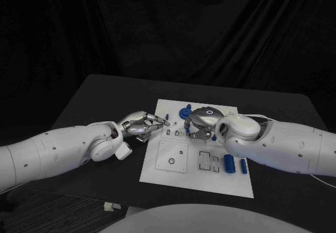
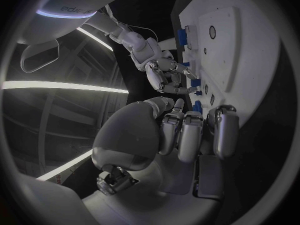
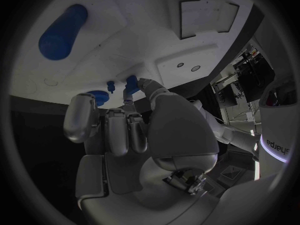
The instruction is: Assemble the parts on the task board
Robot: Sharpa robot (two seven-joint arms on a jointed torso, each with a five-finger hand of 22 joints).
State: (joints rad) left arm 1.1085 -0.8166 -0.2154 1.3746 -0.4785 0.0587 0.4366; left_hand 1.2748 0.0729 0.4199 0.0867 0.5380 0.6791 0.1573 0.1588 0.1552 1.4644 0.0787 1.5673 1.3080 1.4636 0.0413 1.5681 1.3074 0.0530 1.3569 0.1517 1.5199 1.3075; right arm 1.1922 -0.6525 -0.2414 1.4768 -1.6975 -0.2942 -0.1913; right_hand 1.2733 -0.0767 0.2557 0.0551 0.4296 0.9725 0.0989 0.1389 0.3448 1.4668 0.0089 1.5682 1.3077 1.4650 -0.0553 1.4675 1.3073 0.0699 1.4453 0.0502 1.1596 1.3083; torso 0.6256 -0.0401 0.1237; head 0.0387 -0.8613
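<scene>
One counter: black counter [image 1: 105, 97], matt, wider at the near side than at the far one; the white board [image 1: 210, 182] lies in its middle, slightly askew.
Floor: a strip of striped floor [image 1: 49, 208] shows past the counter's near left corner.
Board, near end: bare white along the nearest edge.
Board, near right: two long parts [image 1: 229, 163], blue, lie side by side, just beside each other.
Slots: rectangular slots [image 1: 205, 160] lie just left of the long parts; I cannot tell whether anything sits in them.
Inset plate: a raised plate [image 1: 173, 158] with small round holes lies left of the slots, toward the board's left edge.
Left robot hand: the left robot hand [image 1: 143, 124] lies at the board's left edge, its fingers curled close together, with nothing seen in them.
Right robot hand: the right robot hand [image 1: 199, 124] is over the board's middle, most fingers curled in, facing the left one with a gap between them.
Wrist views: the right wrist view shows two fingertips pinching a stub [image 3: 131, 80], small and blue, held up off the board. The left wrist view shows the right robot hand side-on, low over the board.
Board, far end: a thin peg [image 1: 166, 116], blue, stands just past the left fingertips; a round part [image 1: 184, 113], also blue, stands near it toward the far edge.
Room: a dark curtain [image 1: 210, 39] hangs in folds behind the counter's far edge.
</scene>
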